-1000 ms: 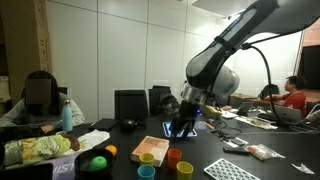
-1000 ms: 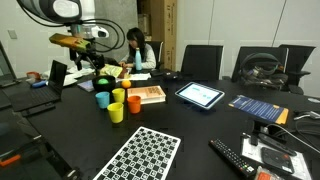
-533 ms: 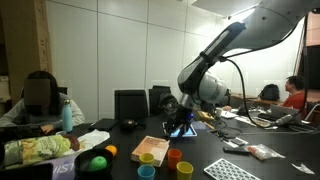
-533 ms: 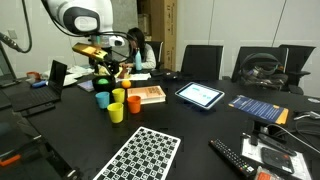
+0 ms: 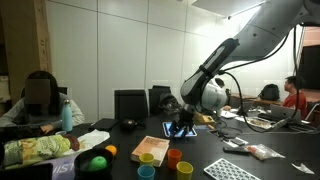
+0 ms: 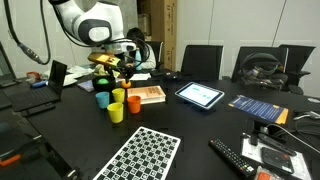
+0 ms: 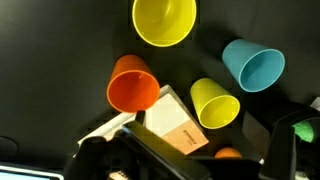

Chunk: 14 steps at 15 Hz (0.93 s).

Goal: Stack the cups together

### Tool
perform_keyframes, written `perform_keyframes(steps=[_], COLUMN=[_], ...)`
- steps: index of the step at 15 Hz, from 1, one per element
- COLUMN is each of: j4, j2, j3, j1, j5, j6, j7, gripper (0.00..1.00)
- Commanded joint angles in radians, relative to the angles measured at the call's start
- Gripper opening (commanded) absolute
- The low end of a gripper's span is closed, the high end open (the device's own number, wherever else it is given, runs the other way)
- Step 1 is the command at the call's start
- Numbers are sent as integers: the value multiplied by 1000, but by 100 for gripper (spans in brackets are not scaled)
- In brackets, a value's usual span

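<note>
Four small cups stand in a cluster on the dark table. In the wrist view I see an orange cup, a yellow cup, a light blue cup and a wide yellow cup mouth. An exterior view shows yellow, orange and light blue cups. My gripper hangs open and empty above the cups and beside the book. In the exterior view from the side, it is above the cluster.
A green ball and an orange ball lie left of the cups. A teal bottle stands further back. A tablet, a checkerboard sheet and remotes lie on the table. People sit at its far sides.
The arm has swung over and down, bringing the gripper from beside the cluster to above the cups, beside the book. The cups have not moved.
</note>
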Motion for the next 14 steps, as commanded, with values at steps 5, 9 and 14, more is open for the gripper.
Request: perform_keyframes(steps=[5, 9, 14], j4=[104, 178, 254], j2=[121, 188, 232], j3=[-56, -95, -151], j1=[91, 138, 154], j5=[-312, -394, -452], j6=[20, -25, -80], j7=[261, 346, 401], gripper=[100, 100, 100])
